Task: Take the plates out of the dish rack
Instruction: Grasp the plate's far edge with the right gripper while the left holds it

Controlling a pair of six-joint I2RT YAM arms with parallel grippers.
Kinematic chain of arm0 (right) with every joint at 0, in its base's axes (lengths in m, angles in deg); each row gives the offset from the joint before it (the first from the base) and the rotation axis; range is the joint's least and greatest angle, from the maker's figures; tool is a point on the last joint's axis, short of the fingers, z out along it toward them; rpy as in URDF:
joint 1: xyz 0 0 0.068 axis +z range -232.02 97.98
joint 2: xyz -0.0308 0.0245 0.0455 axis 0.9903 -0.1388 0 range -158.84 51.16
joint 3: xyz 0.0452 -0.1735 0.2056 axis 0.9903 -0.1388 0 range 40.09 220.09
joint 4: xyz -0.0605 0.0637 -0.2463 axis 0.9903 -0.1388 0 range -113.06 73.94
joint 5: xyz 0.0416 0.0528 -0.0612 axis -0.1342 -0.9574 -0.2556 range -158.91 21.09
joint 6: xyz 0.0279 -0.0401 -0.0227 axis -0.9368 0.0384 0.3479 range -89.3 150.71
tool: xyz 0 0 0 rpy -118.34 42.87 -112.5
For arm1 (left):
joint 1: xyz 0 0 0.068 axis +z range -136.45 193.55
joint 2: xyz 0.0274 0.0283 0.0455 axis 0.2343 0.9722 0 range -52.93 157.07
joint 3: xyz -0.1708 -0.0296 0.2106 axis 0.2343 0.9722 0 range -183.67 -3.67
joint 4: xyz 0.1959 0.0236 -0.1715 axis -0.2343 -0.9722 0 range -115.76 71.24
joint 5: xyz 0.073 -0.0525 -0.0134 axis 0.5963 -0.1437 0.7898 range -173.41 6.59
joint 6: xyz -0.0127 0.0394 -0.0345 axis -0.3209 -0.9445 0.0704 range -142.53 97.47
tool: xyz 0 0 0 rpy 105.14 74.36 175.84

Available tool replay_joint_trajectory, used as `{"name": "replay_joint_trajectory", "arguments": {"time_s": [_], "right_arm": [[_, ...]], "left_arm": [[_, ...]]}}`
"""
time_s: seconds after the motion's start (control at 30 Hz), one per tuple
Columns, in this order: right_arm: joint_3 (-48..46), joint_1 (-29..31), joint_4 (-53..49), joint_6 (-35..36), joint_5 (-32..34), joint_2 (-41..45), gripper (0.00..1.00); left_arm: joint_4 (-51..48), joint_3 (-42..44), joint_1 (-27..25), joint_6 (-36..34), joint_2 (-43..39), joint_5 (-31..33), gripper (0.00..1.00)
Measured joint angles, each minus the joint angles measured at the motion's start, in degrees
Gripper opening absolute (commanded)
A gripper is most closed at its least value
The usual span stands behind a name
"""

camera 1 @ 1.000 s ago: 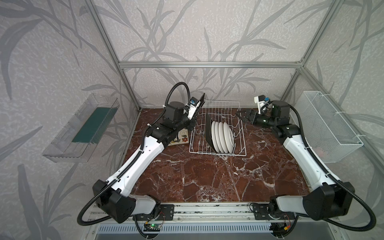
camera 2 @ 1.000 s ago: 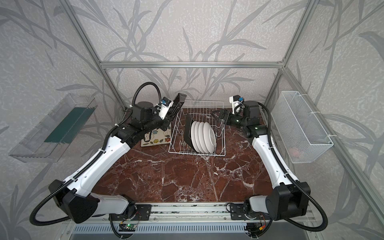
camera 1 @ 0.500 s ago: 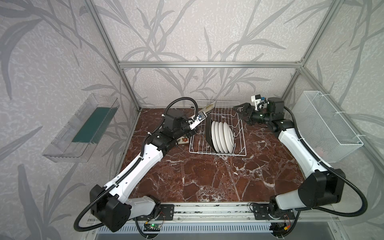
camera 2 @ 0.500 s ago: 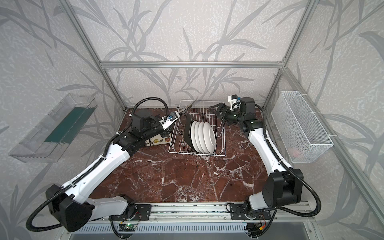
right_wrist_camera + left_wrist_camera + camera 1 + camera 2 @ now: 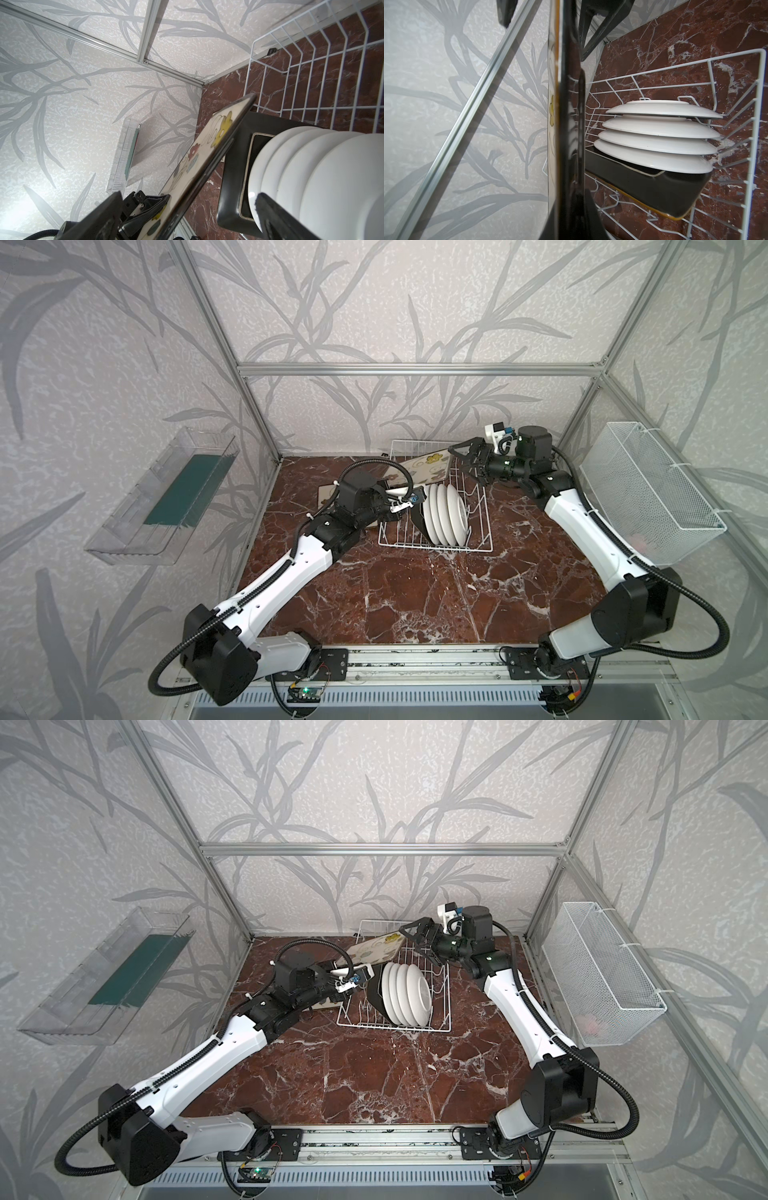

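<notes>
Cream glaze with yellow, red and blue-grey flowers covers the face of the square plate (image 5: 428, 466), whose back and rim are glossy black. The left gripper (image 5: 395, 491) is pinched onto its near edge and holds it tilted, face up, above the far left corner of the dish rack (image 5: 436, 548), clear of the wires. The right gripper (image 5: 465, 462) stands spread wide at the plate's far corner; in the right wrist view the plate's edge runs between the two fingers, and I cannot tell whether either touches it.

In the rack, four round white plates (image 5: 446, 512) stand on edge, packed close, with a black-backed square plate (image 5: 654, 187) leaning against their left side. A second flowered plate (image 5: 326, 497) lies flat on the marble table (image 5: 415, 593) just left of the rack, partly under the left arm. Bare marble spreads wide in front of the rack and along its right side.
</notes>
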Motion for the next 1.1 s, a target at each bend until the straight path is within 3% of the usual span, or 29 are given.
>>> {"name": "replay_joint_trajectory", "arguments": {"time_s": [0.17, 0.63, 1.1], "right_arm": [[0.00, 2.32, -0.13, -1.70, 0.44, -2.12, 0.94], [-3.50, 5.16, 1.92, -6.62, 1.09, -2.64, 0.41], [-5.46, 5.20, 2.89, -12.70, 2.05, -3.15, 0.03]], "left_arm": [[4.07, 1.31, -1.36, -4.20, 0.74, 2.21, 0.00], [6.86, 3.19, -3.19, -11.85, 3.41, 7.34, 0.00], [13.22, 6.93, -3.54, -15.39, 3.58, 10.78, 0.00]]}}
